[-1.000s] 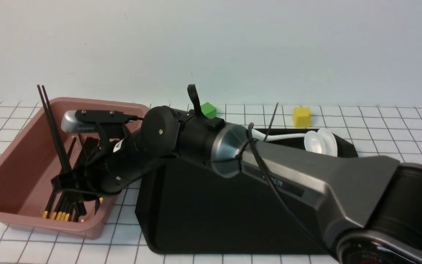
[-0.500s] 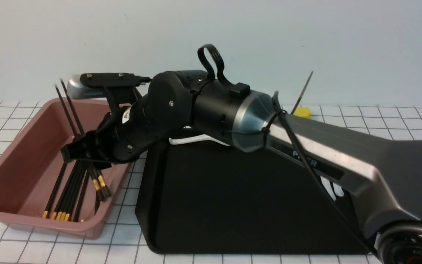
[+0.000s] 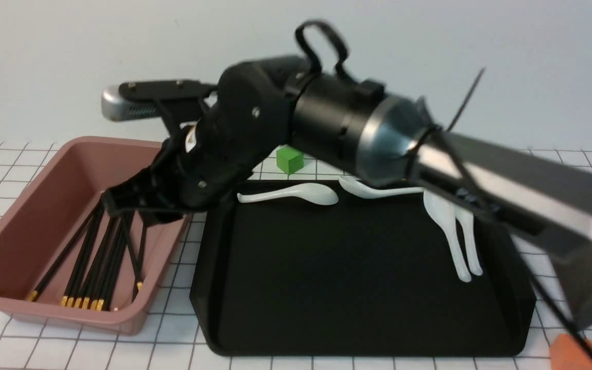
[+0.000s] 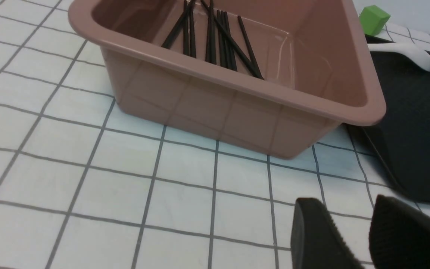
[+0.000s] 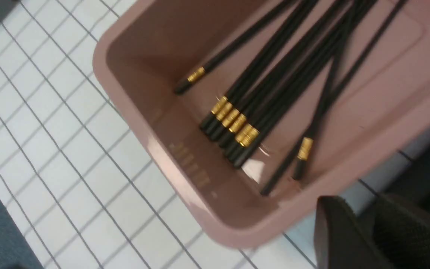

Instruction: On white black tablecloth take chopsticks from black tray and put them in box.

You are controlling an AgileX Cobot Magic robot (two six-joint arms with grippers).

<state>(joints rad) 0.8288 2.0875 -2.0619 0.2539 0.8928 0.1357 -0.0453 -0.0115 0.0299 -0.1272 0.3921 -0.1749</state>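
The right end effector (image 5: 360, 211) hovered above the tray-side rim of the box (image 3: 44, 308), its fingers slightly parted and pinching nothing. Directly beneath and ahead of it, the chopsticks (image 5: 271, 80) lay loose on the box floor. Most sat in a tight bundle with their gold bands together, and two or three crossed askew beside them. On its other side, the black tray (image 3: 337, 288) showed only white spoons (image 3: 296, 194) along the far edge and no black sticks, though the arm hid a strip of that edge. The left end effector (image 4: 353, 228) hung low over the tablecloth (image 4: 88, 186) near a corner of the box, its fingers a narrow gap apart and empty. Judged from this, the drop-off step looked done and the task near its end. The next move likely called for lifting the right arm clear of the rim without snagging the sticks, then checking the hidden part of the tray for any pair left.
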